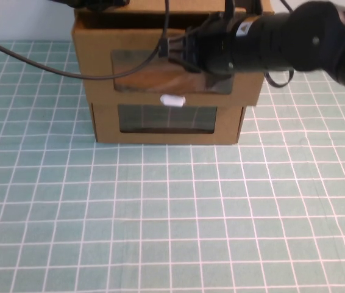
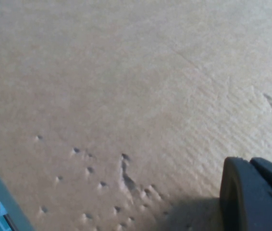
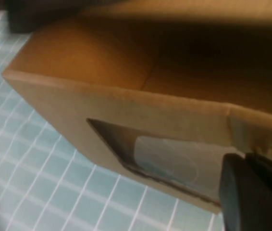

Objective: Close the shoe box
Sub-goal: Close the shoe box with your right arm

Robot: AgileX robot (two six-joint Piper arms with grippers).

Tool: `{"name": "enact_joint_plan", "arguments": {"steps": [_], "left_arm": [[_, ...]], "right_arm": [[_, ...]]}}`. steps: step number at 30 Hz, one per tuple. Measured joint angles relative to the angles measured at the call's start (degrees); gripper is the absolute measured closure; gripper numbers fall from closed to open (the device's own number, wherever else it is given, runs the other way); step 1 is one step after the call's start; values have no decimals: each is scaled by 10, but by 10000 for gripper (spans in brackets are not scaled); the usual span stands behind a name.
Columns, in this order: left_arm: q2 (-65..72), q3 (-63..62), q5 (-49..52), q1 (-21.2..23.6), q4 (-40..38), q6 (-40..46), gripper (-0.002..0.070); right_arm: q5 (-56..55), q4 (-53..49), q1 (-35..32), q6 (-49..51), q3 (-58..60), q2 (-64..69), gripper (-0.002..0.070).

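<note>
Two brown cardboard boxes are seen stacked at the 12 o'clock end of the bench [image 1: 172, 213], which is covered by a green mat ruled in white squares; the upper one is the shoe box [image 1: 99, 67], a drawer-style box whose front panel stands well forward of its outer sleeve — a dark gap is shown along the top edge of the front; its clear rectangular window [image 1: 142, 76] is set in that front, and the small white pull tab [image 1: 172, 100] hangs just below the window, overlapping the top edge of the lower box [image 1: 166, 125]; the lower box carries its own window [image 1: 166, 119] facing 6 o'clock

The right gripper [image 1: 181, 49] is reached in from 3 o'clock on a thick black arm and is held against the upper right part of the shoe box front, partly across the window; how far its jaws are parted cannot be told; in the right wrist view the box front with its window [image 3: 169, 161] is seen close beneath a black fingertip [image 3: 251, 192]

The left gripper [image 2: 256, 192] is seen in part at the top left of the high view, and as a black finger in the left wrist view, held close over a plain cardboard surface [image 2: 126, 96] pitted with small dents; the state of its jaws cannot be told; a black cable [image 1: 50, 68] is draped from 9 o'clock across the shoe box front
</note>
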Motion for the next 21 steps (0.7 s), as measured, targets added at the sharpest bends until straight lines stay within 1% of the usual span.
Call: {"name": "enact_joint_plan", "arguments": {"steps": [8, 14, 21], "left_arm": [[0, 0, 0, 0, 0, 0, 680], [0, 0, -2, 0, 0, -1, 680], [0, 0, -3, 0, 0, -1, 680]], "right_arm": [[-5, 72, -28, -49, -80, 71, 688], [11, 101, -33, -63, -123, 116, 688], [46, 121, -47, -76, -160, 138, 688]]}}
